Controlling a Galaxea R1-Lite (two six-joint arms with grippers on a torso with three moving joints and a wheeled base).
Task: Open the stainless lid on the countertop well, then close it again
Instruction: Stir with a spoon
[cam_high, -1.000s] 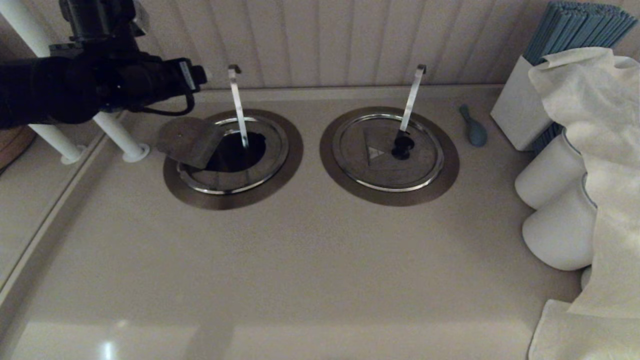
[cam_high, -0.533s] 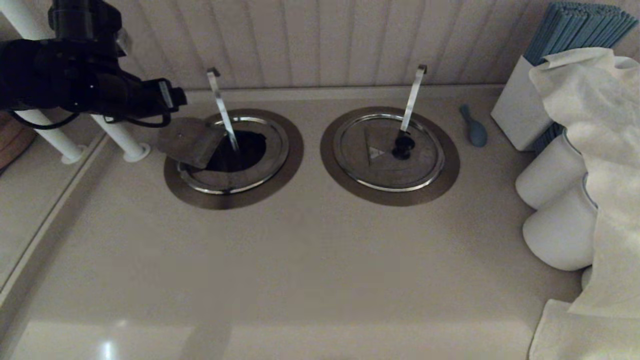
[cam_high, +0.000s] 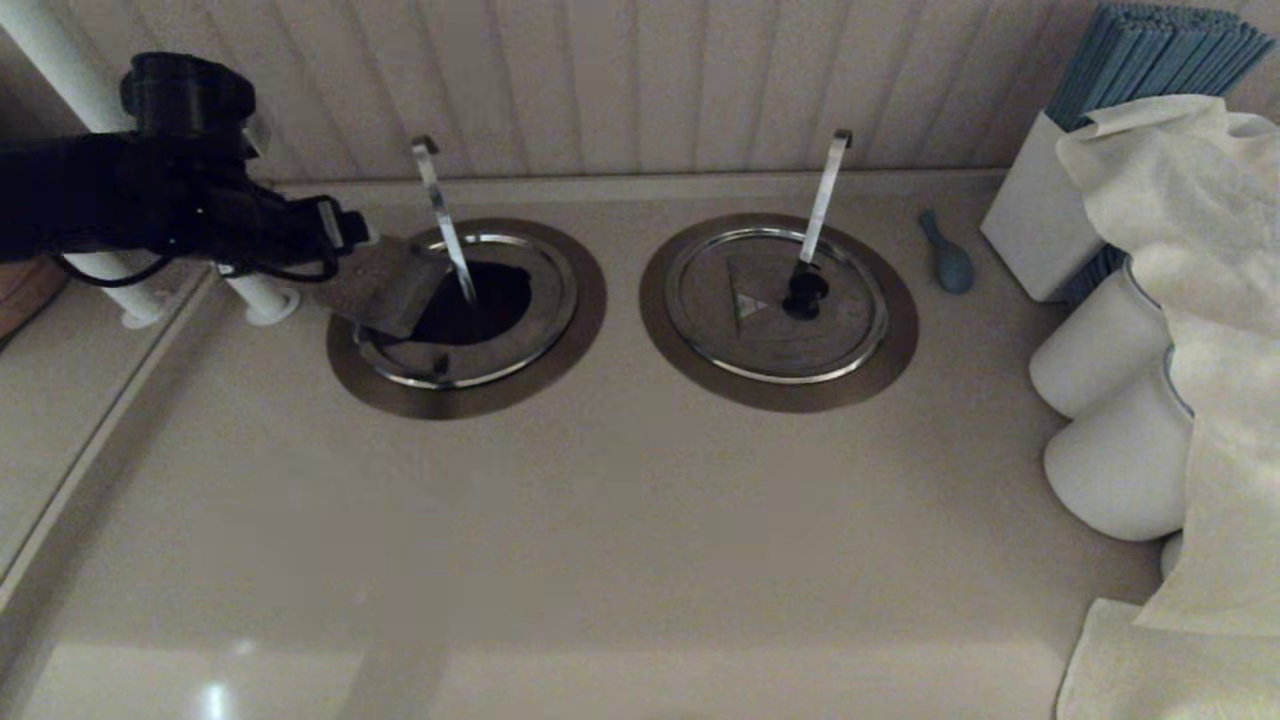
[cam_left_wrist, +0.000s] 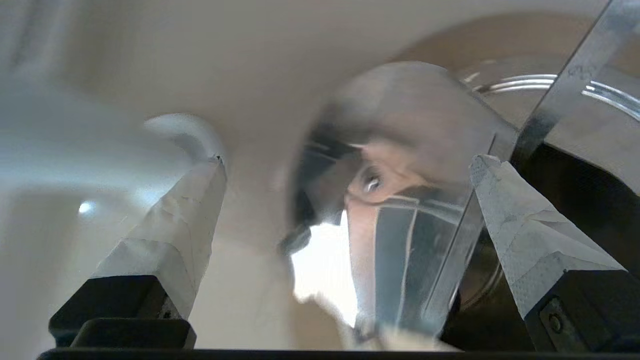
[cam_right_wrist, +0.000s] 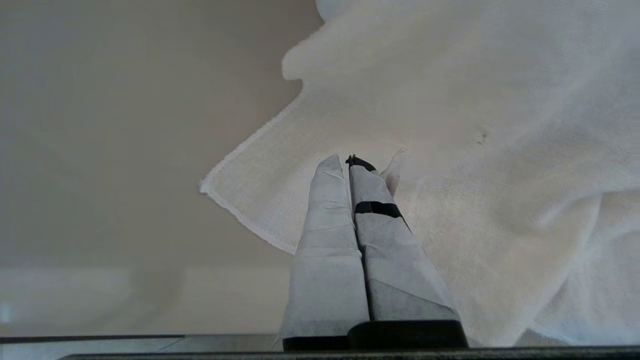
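Observation:
The stainless lid (cam_high: 500, 352) sits in the left countertop well (cam_high: 482, 303), inside the brownish collar (cam_high: 592, 300). Its wedge flap (cam_high: 385, 280) stands folded up on the left and the dark hole shows. Its knob is not visible. The thin grey hooked utensil handle (cam_high: 440, 215) rises from the opening and leans left. My left gripper (cam_high: 345, 232) is open just left of the flap's upper edge. In the left wrist view the flap (cam_left_wrist: 415, 125) and the handle (cam_left_wrist: 565, 95) lie ahead of the wide-spread fingers (cam_left_wrist: 505, 200). My right gripper (cam_right_wrist: 347, 160) is shut on nothing, over a white cloth.
The twin lid (cam_high: 740, 340) with a black knob (cam_high: 805, 290) lies closed at the right. A blue spoon (cam_high: 948, 260), white cups (cam_high: 1100, 350), a draped cloth (cam_high: 1200, 300) and a white box (cam_high: 1035, 225) crowd the right side. White posts (cam_high: 250, 290) stand behind the left arm.
My left arm has swung left and down, from above the well's back edge to beside the raised flap. The utensil handle has tipped leftward. The flap stays up.

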